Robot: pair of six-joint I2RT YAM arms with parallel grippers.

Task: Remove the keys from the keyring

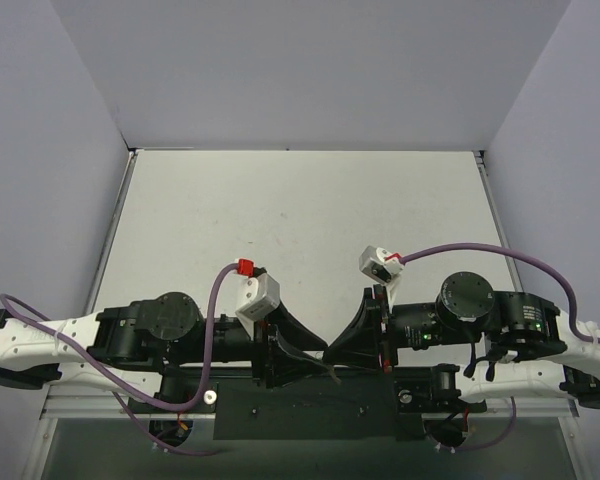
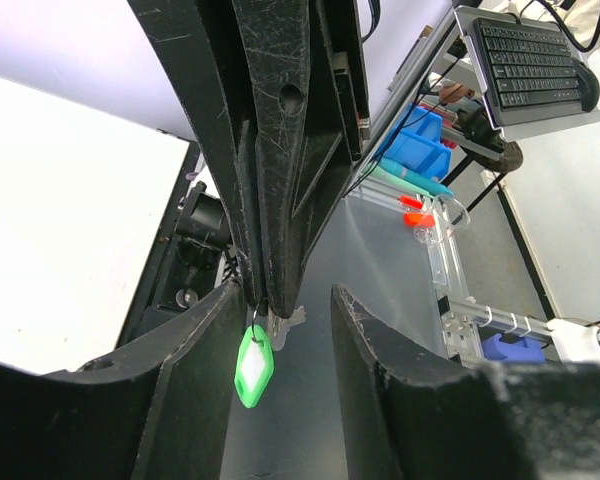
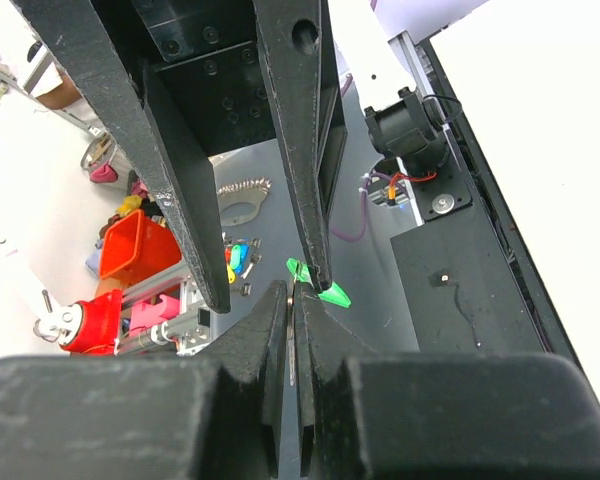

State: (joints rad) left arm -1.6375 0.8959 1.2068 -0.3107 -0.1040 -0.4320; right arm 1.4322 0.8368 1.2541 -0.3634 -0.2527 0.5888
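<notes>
Off the table's (image 1: 300, 200) 6 o'clock edge, the right gripper (image 2: 267, 300), pressed together, pinches the key (image 2: 286, 324) at its tips, with the green keyring (image 2: 253, 365) dangling at 6 o'clock just below them, while the left gripper (image 2: 287, 292) stands spread around those tips.

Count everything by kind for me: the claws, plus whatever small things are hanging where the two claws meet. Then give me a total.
Claws: 2 (left claw open, right claw shut)
Tags: 1 (green tag)
Keys: 1 (silver key)
Total: 4
</notes>
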